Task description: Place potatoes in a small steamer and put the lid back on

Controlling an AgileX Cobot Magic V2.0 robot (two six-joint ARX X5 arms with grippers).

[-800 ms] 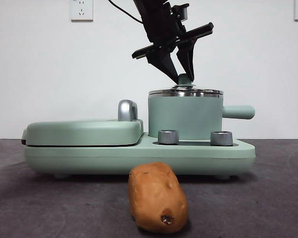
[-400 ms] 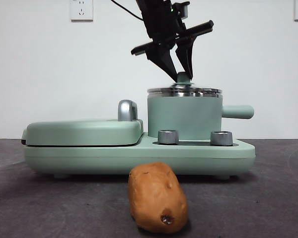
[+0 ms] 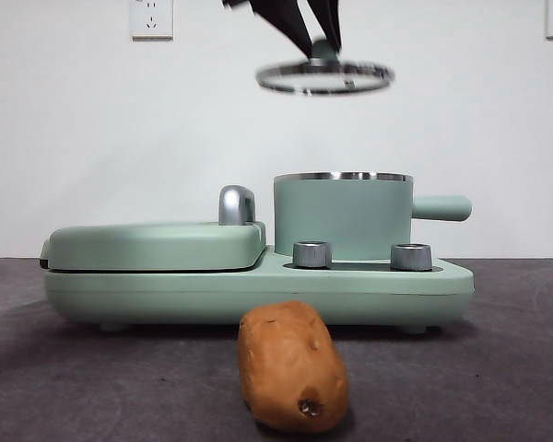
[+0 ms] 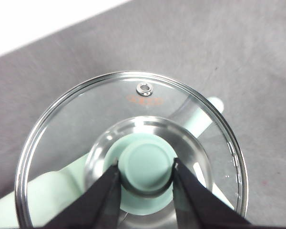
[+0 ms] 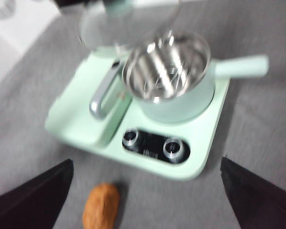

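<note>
Left end effector (image 4: 144, 172) pinches the green knob of the round clear glass lid (image 3: 323, 77), high above the small mint-green steamer pot (image 3: 343, 215). Right end effector (image 5: 145, 191) is spread wide above the table (image 3: 498, 368). The oblong orange-brown potato (image 3: 292, 366) lies before the cooker

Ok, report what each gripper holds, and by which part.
Left gripper clamps the round clear glass lid by its mint-green knob; right gripper is open, holding nothing.

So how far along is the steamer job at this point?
Done: the lid is off, held in the air by its knob in the left gripper, above the open small steamer. In hand: the open right gripper hangs over the potato on the table. Left: loading the potato and replacing the lid.
</note>
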